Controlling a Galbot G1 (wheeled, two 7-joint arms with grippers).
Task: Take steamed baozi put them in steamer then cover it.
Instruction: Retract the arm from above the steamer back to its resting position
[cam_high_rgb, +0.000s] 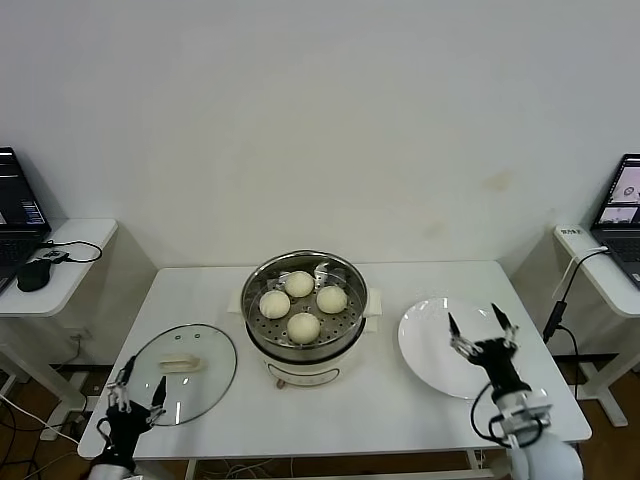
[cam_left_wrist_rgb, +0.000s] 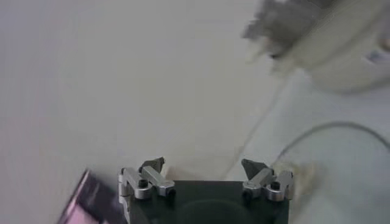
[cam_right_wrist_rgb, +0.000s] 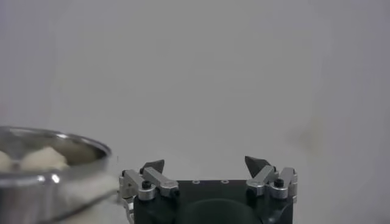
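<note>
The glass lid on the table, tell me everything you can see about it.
The cover is a round clear glass lid with a thin metal rim and a cream-white rectangular handle at its centre. It lies flat on the white table, handle up, left of the steamer and apart from it, so the pot is uncovered. The left gripper is well above its near edge, fingers open; they do not touch the rim. Nothing rests on it.
</note>
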